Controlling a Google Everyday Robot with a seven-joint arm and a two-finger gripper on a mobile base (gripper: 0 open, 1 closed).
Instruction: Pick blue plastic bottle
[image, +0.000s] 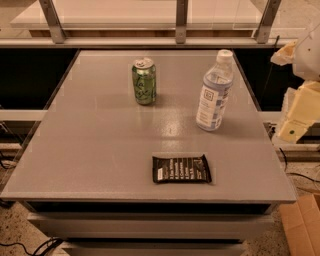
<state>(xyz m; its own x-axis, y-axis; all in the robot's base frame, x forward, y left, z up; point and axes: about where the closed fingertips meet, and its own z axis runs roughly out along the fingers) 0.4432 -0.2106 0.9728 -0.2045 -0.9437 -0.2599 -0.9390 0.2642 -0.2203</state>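
The blue plastic bottle (214, 91) stands upright on the right side of the grey table (100, 150). It is clear and bluish, with a white cap and a white-and-blue label. My gripper (299, 112) shows as cream-coloured parts at the right edge of the view. It is off the table's right side, to the right of the bottle and apart from it. It holds nothing that I can see.
A green soda can (144, 81) stands upright left of the bottle, at the table's back middle. A black snack packet (181, 169) lies flat near the front edge. A metal railing (181, 22) runs behind the table. A cardboard box (302, 225) sits on the floor at the lower right.
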